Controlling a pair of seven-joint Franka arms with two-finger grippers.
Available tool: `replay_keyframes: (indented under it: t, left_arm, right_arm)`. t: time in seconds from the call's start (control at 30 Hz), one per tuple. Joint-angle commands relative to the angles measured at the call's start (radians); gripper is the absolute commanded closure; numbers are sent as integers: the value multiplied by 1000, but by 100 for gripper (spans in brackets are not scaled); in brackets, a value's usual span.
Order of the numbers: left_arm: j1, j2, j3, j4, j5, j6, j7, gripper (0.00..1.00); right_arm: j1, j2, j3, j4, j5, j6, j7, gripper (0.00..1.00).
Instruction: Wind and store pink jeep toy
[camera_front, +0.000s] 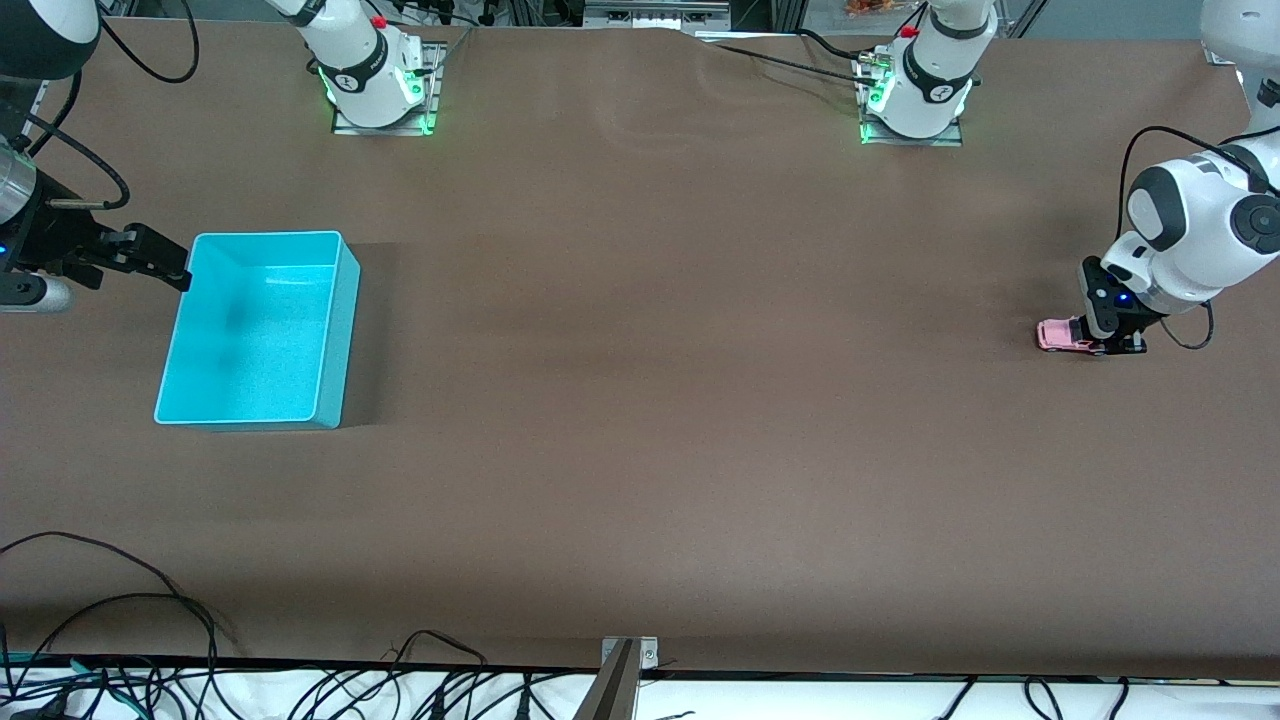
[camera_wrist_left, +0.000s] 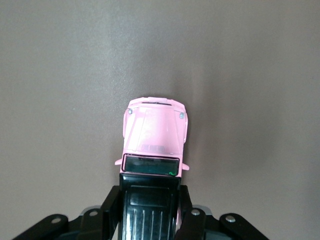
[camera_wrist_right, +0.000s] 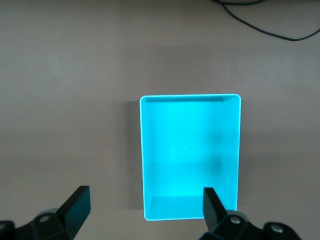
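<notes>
Winding looks like the step in hand, judging by how things are lying. Starting at the right arm's end of the desk, the right end effector (camera_front: 172, 262) is hanging with its fingers spread wide over the rim of the turquoise bin (camera_front: 335, 330), which is sitting empty near that edge — the right arm is waiting. Between bin and toy the brown desk (camera_front: 680, 400) is carrying nothing. Close to the edge at the left arm's end, the left end effector (camera_front: 1112, 340) is gripping the pink jeep toy (camera_front: 1058, 334) by its black-roofed rear, with the wheels apparently on or just above the surface; the left wrist view is showing the pink hood pointing away from the fingers (camera_wrist_left: 111, 202). Next, I judge, the toy is needing a release from the left end effector's grip, right where it is.
</notes>
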Motion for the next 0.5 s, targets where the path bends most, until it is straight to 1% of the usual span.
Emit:
replay_keyframes:
  t: [0.0, 0.47]
  left_arm:
    - [19, 57, 9, 2, -16, -31, -55, 100]
    - [20, 60, 17, 2, -16, -36, -83, 100]
  right_arm:
    - [1, -2, 0, 6, -5, 10, 7, 0]
    - [1, -2, 0, 6, -5, 10, 9, 0]
